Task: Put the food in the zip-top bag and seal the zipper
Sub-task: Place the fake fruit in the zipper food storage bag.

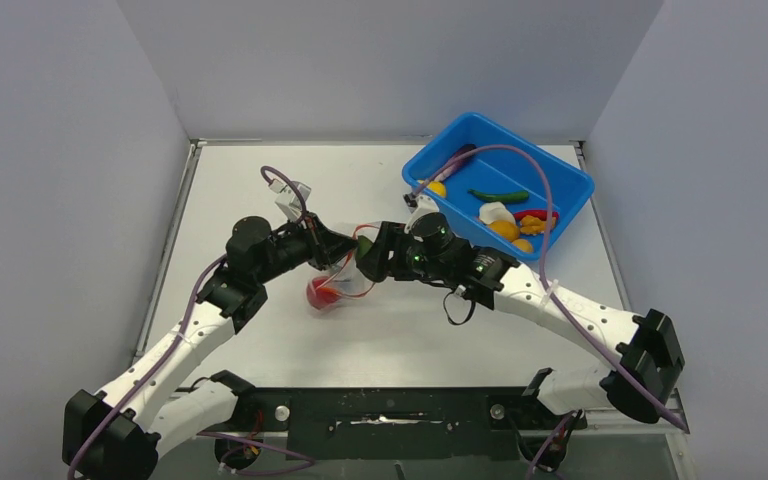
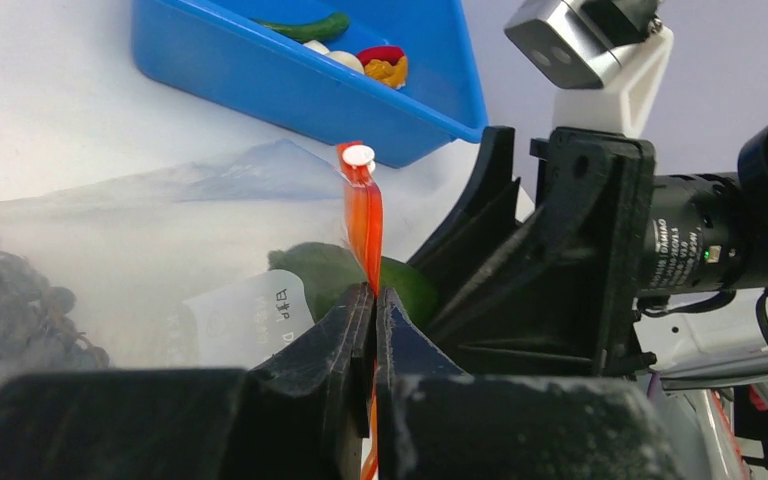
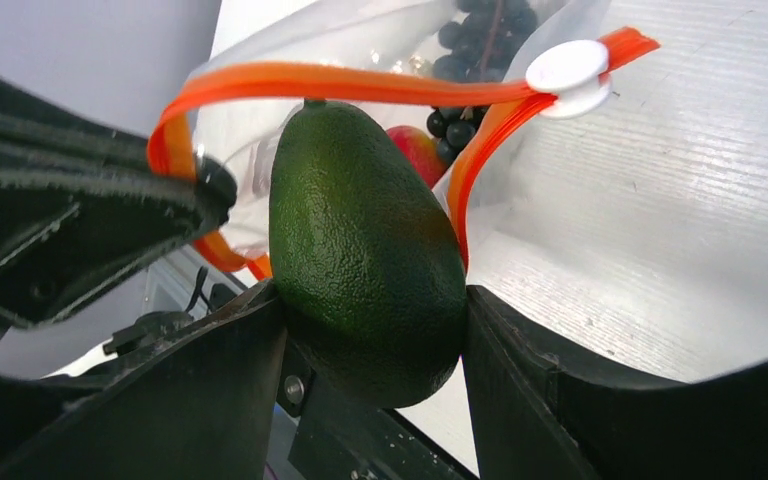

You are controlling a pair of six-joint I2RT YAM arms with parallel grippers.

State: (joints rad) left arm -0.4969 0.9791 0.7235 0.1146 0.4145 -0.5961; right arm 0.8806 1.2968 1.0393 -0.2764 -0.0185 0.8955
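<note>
While the right claw (image 3: 370,340) grasps an avocado (image 3: 360,240) at the mouth of the zip-top bag (image 2: 140,240) | left claw (image 2: 373,300) clenched on the zipper (image 2: 364,220), bag at the middle of the surface (image 1: 260,200) | inside: grapes (image 3: 465,40), red fruit (image 3: 415,150) | to do: avocado in, pieces in the blue tub (image 2: 290,90), sealing the open zipper

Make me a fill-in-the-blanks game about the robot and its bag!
The right fingers hold a green ____. The left fingers pinch the orange ____ of the clear bag. Dark ____ lie inside that bag. More food waits in a ____ tub.
Missing words: avocado, zipper, grapes, blue.
</note>
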